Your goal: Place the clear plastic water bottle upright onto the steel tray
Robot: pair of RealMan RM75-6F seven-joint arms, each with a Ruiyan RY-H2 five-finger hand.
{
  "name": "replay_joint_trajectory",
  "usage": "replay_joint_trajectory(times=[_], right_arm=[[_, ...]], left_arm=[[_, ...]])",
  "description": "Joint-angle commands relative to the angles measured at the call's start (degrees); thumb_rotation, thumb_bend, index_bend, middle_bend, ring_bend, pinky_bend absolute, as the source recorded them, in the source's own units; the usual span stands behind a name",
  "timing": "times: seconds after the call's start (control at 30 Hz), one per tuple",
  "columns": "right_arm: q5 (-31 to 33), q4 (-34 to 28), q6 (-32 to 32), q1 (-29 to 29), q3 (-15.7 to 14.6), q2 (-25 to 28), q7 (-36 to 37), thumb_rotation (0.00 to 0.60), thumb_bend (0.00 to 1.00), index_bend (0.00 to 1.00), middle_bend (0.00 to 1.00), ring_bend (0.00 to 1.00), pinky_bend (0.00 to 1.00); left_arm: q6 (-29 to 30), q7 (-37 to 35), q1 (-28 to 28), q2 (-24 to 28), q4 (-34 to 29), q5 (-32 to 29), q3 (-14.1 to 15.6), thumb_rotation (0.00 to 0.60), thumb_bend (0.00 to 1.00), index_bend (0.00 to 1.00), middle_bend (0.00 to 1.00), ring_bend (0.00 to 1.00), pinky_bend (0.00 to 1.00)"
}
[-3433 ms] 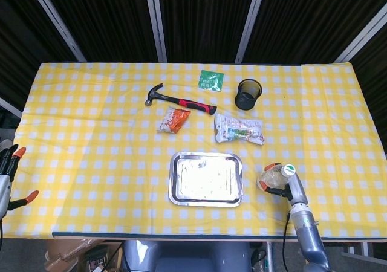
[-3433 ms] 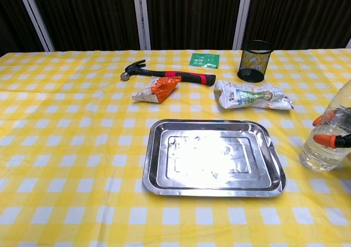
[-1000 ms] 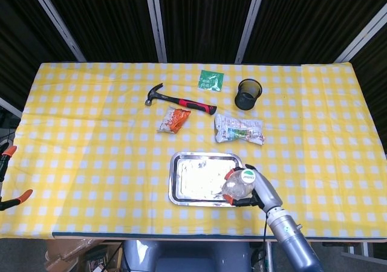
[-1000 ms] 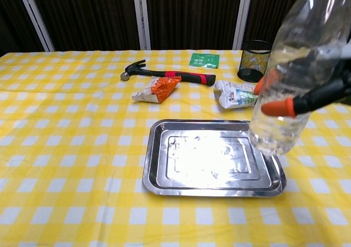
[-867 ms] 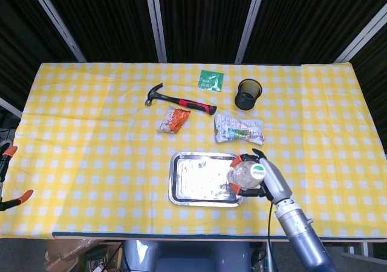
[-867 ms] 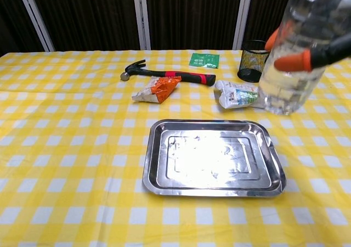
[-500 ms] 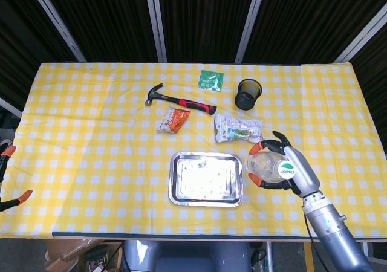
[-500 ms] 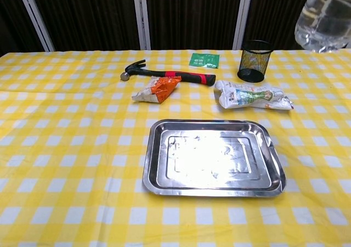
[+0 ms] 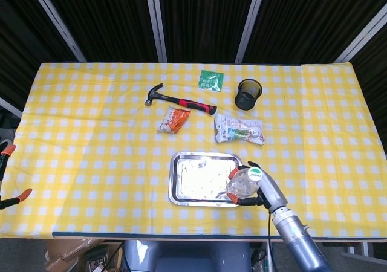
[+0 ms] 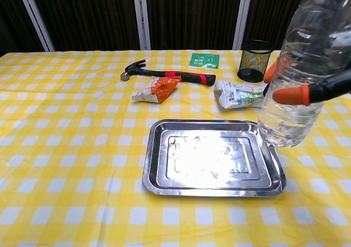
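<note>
Chest view: the right hand (image 10: pixel 329 88), orange-tipped fingers (image 10: pixel 290 95) wrapped round it, grips the clear plastic water bottle (image 10: pixel 299 77) upright in the air above the right edge of the rectangular steel tray (image 10: pixel 214 184), its base clear of the tray. Head view: the left hand (image 9: pixel 7 175) sits at the left frame edge off the yellow-checked bench (image 9: pixel 91 151); it is open and empty.

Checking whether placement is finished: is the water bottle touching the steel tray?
Apart. In the chest view the water bottle, held by the right robot hand, hangs with its base clear above the steel tray.
</note>
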Motion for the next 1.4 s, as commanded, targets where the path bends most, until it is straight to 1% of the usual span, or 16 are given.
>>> replay_joint_trajectory(times=[0.03, 0.13, 0.23, 0.33, 0.37, 0.43, 0.53, 0.63, 0.7, 0.73, 0.83, 1.0, 1.07, 1.2, 1.27, 1.4], right_arm=[[0.5, 0.6, 3.1, 1.7, -0.1, -3.1, -4.4, 0.600, 0.45, 0.72, 0.61, 0.28, 0.00], [1.1, -0.1, 3.9, 2.6, -0.1, -4.4, -6.9, 0.600, 0.45, 0.72, 0.61, 0.28, 0.00], [3.1, -0.7, 4.9, 4.6, 0.2, -7.2, -11.0, 0.600, 0.46, 0.72, 0.61, 0.28, 0.00], [5.9, -0.5, 6.3, 7.5, 1.1, -12.3, -15.4, 0.600, 0.46, 0.72, 0.61, 0.28, 0.00], [7.7, -0.7, 6.8, 9.7, 3.3, -16.4, -16.4, 0.600, 0.46, 0.72, 0.61, 0.28, 0.00], [10.6, 0.5, 8.5, 10.9, 3.7, -20.0, -17.7, 0.600, 0.46, 0.72, 0.61, 0.28, 0.00], [12.2, 2.3, 9.4, 13.5, 5.1, -25.6, -19.3, 0.600, 0.46, 0.73, 0.61, 0.29, 0.00], [13.6, 3.8, 11.4, 14.9, 5.9, -28.5, -21.4, 0.600, 0.46, 0.73, 0.61, 0.29, 0.00], [14.0, 4.0, 13.3, 14.6, 6.1, -28.7, -22.1, 0.600, 0.46, 0.73, 0.61, 0.29, 0.00], [14.1, 3.9, 13.8, 14.3, 6.1, -28.4, -22.1, 0.600, 0.46, 0.73, 0.61, 0.29, 0.00], [13.9, 2.7, 14.7, 11.7, 5.0, -24.0, -20.8, 0.600, 0.46, 0.73, 0.61, 0.29, 0.00], [11.8, 1.9, 11.9, 6.0, 2.8, -13.6, -14.3, 0.600, 0.46, 0.73, 0.61, 0.29, 0.00], [10.4, 2.5, 10.0, 3.4, 1.7, -8.9, -10.2, 0.600, 0.46, 0.73, 0.61, 0.29, 0.00], [4.7, 5.5, 4.7, -2.4, -1.7, 1.0, -0.2, 0.600, 0.46, 0.73, 0.61, 0.29, 0.00], [1.7, 7.7, 2.6, -4.7, -2.8, 4.6, 4.5, 0.600, 0.46, 0.73, 0.61, 0.29, 0.00], [-2.5, 12.7, -0.1, -7.7, -3.6, 8.9, 12.9, 0.600, 0.46, 0.73, 0.61, 0.29, 0.00]], left_arm=[[0.3, -0.4, 0.1, 0.1, 0.1, 0.0, -0.1, 0.600, 0.19, 0.06, 0.00, 0.00, 0.00], [0.2, -0.6, 0.2, 0.2, 0.0, 0.1, 0.0, 0.600, 0.19, 0.06, 0.00, 0.00, 0.00], [-0.1, -0.6, 0.1, 0.3, -0.1, 0.1, 0.2, 0.600, 0.19, 0.06, 0.00, 0.00, 0.00], [-1.0, -1.0, -0.2, 0.4, 0.0, -0.3, 0.2, 0.600, 0.19, 0.06, 0.00, 0.00, 0.00], [-1.3, -1.2, -0.3, 0.5, 0.1, -0.4, 0.1, 0.600, 0.19, 0.06, 0.00, 0.00, 0.00], [-1.6, -1.5, -0.5, 0.6, 0.4, -0.7, 0.0, 0.600, 0.19, 0.06, 0.00, 0.00, 0.00], [-2.0, -2.3, -0.6, 0.8, 0.8, -1.2, -0.2, 0.600, 0.19, 0.06, 0.00, 0.00, 0.00], [-1.8, -3.1, -0.5, 1.1, 1.0, -1.2, -0.3, 0.600, 0.19, 0.06, 0.00, 0.00, 0.00], [-1.5, -3.6, -0.3, 1.3, 1.1, -1.0, -0.3, 0.600, 0.19, 0.06, 0.00, 0.00, 0.00], [-1.4, -3.7, -0.3, 1.3, 1.1, -0.9, -0.3, 0.600, 0.19, 0.06, 0.00, 0.00, 0.00], [-1.3, -3.6, -0.2, 1.3, 1.1, -0.8, -0.2, 0.600, 0.19, 0.06, 0.00, 0.00, 0.00], [-1.4, -2.1, -0.3, 0.8, 0.7, -0.6, 0.0, 0.600, 0.19, 0.06, 0.00, 0.00, 0.00], [-1.3, -1.4, -0.3, 0.6, 0.5, -0.6, 0.1, 0.600, 0.19, 0.06, 0.00, 0.00, 0.00], [-1.4, -0.4, -0.3, 0.2, 0.2, -0.9, 0.1, 0.600, 0.19, 0.06, 0.00, 0.00, 0.00], [-1.5, -0.1, -0.4, 0.1, 0.1, -1.1, 0.0, 0.600, 0.19, 0.06, 0.00, 0.00, 0.00], [-1.7, 0.6, -0.6, -0.1, -0.1, -0.9, 0.2, 0.600, 0.19, 0.06, 0.00, 0.00, 0.00]])
